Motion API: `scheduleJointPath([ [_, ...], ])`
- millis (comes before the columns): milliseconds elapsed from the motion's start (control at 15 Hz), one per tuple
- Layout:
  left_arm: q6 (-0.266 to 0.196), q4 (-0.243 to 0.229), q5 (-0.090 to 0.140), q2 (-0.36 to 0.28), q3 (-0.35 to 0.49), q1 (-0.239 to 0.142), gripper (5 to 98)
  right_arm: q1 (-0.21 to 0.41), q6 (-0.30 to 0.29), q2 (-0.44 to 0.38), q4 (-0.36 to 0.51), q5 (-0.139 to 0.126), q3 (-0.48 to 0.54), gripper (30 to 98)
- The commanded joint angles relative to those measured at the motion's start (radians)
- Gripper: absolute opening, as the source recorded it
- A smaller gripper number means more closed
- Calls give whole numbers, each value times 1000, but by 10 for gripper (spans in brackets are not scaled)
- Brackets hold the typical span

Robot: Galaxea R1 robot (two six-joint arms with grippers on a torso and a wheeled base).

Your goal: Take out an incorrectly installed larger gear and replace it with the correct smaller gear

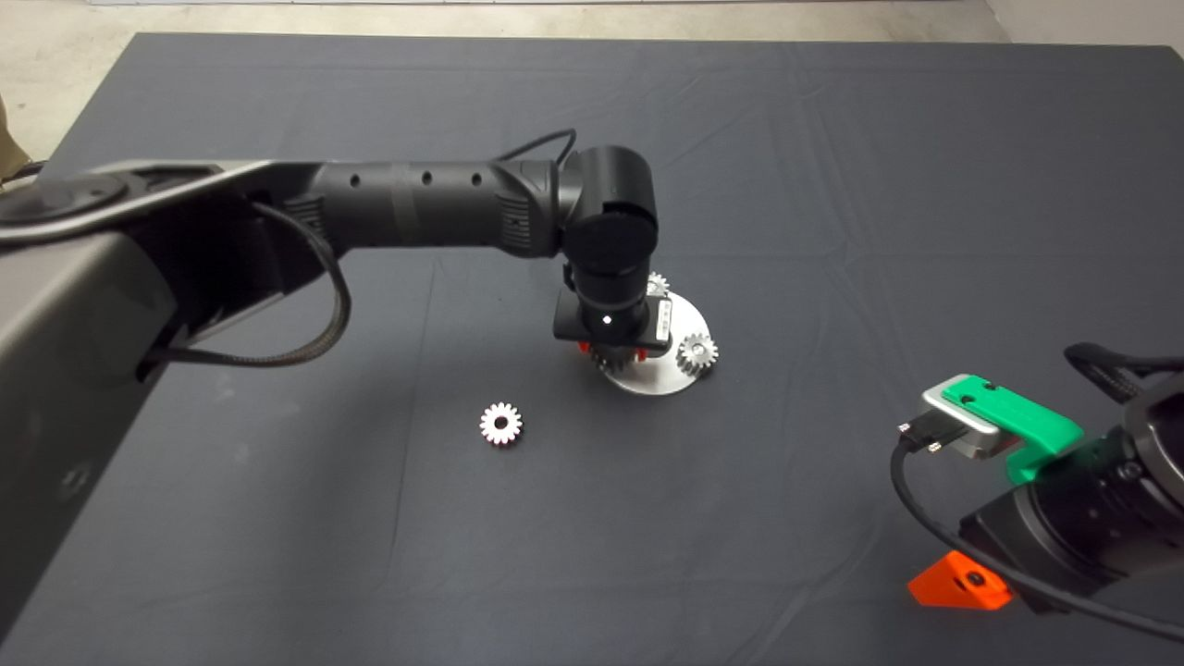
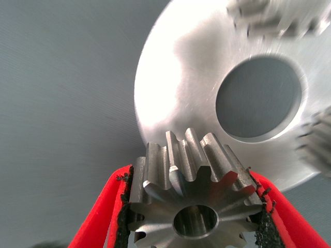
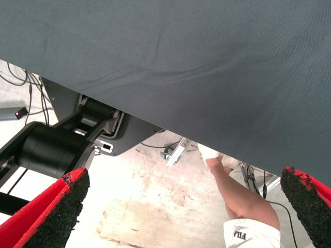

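Observation:
My left gripper [image 1: 610,351] hangs over the near left edge of the round silver plate [image 1: 683,319]. In the left wrist view it [image 2: 192,181] is shut on the larger gear [image 2: 194,206], a darker steel gear with long pointed teeth, at the rim of the plate [image 2: 181,77]. I cannot tell whether the gear touches the plate. The smaller gear [image 1: 500,424], pale silver, lies flat on the mat to the near left of the plate. My right gripper [image 1: 957,585] is parked at the lower right, open and empty [image 3: 178,206].
Two small pale gears [image 1: 696,352] [image 1: 658,283] sit on the plate, blurred in the left wrist view [image 2: 315,142] [image 2: 274,18]. The plate has a wide centre hole [image 2: 258,98]. The right wrist view shows the floor beyond the mat, the robot's base and a person's leg [image 3: 243,199].

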Motion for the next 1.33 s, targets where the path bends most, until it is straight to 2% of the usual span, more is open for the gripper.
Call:
scheduleJointPath([
  [0, -10, -33, 13, 0, 23, -71, 456, 19, -4, 0, 27, -43, 2, 977],
  [200, -45, -58, 13, -2, 77, -78, 455, 19, -4, 0, 27, -43, 2, 977],
  [267, -51, -58, 26, -6, 94, -78, 455, 18, -4, 0, 26, -43, 2, 977],
  [400, -52, -56, 65, -25, 96, -80, 454, 18, -4, 0, 26, -43, 1, 977],
  [467, -50, -56, 71, -47, 101, -80, 454, 19, -4, 0, 26, -43, 1, 977],
  [867, -27, -52, 74, -149, 99, -78, 454, 19, -4, -3, 27, -51, 1, 977],
  [1267, 59, -29, 74, -235, 96, -74, 454, 18, -4, -5, 27, -57, 1, 977],
])
